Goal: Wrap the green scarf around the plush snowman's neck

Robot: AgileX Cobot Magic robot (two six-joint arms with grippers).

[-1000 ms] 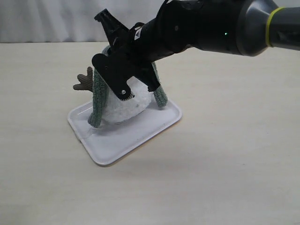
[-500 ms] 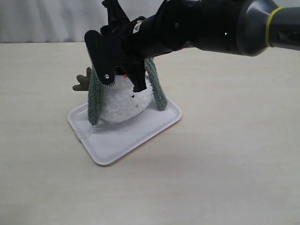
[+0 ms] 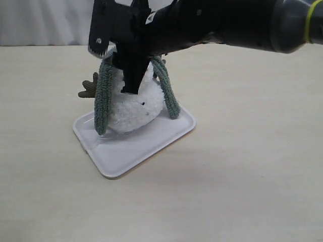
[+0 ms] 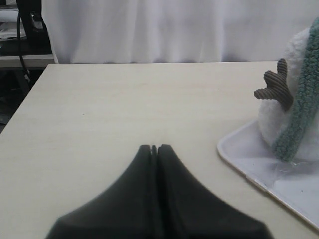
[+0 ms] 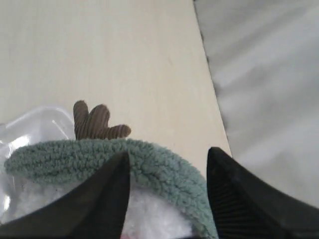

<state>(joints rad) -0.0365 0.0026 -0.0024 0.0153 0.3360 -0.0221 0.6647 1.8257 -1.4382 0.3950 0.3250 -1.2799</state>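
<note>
The scene is carried by a pale table (image 3: 242,176), with a white curtain (image 3: 45,22) hung behind it. From the right of the exterior view, a dark right arm (image 3: 227,25) is stretched across the middle and over the things.

A white tray (image 3: 131,151) is set on the table, turned at an angle. The plush snowman (image 3: 136,108) is seated on the tray; its upper part is hidden by the arm in the exterior view.

The green scarf (image 3: 103,101) is draped over the snowman, and one end is hung down each side as far as the tray (whether it sits exactly at the neck cannot be told).

The right gripper (image 3: 115,55) is held over the top of the snowman with its fingers spread apart. In the right wrist view the band of scarf (image 5: 99,154) is seen between and just beyond them, and nothing is clamped.

The left gripper (image 4: 155,148) is kept up above bare table, well apart from the tray, with its fingers pressed together on nothing.

A brown twig arm (image 3: 90,88) is seen jutting out beside the scarf's left end.
</note>
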